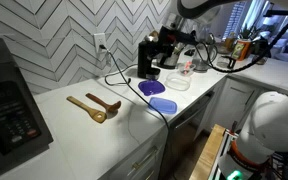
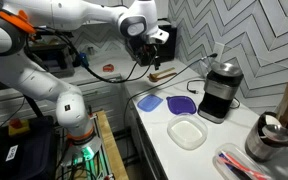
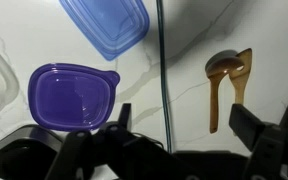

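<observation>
**Open gripper hangs over lids and spoons**

Take the black coffee machine [image 2: 219, 90] as the marker. It stands against the herringbone tile wall, and its cord [image 3: 162, 60] trails across the white counter [image 1: 64, 125], most likely to the wall outlet [image 1: 100, 43], which would explain why it lies loose among the other things.

The gripper [image 2: 154, 58] hovers in the air, well away from the machine along the counter. Its jaws are spread wide with nothing between them. In the wrist view, both fingers show at the edge of the picture.

The purple lid [image 3: 72, 97] lies flat just beside the machine, towards the arm, and the blue lid [image 3: 106, 25] is close to it. Both are off any box, so they rest flat. A clear container [image 2: 189, 133] sits uncovered near the machine, on the counter-edge side.

The wooden spoons [image 3: 227, 85] lie side by side, farther from the machine than the lids and across the cord from them. A black microwave [image 1: 9, 110] stands at the end farthest from the machine.
</observation>
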Action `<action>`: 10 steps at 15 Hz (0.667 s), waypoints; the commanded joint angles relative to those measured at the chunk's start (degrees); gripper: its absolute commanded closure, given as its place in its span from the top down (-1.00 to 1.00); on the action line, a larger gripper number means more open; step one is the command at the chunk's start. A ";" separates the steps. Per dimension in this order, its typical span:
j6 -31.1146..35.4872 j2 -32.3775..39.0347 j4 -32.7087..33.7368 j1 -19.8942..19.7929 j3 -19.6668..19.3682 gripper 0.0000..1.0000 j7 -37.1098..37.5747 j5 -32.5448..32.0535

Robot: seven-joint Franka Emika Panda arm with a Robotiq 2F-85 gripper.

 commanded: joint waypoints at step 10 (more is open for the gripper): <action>5.60 5.03 0.59 -8.12 -0.31 1.00 -1.38 -17.88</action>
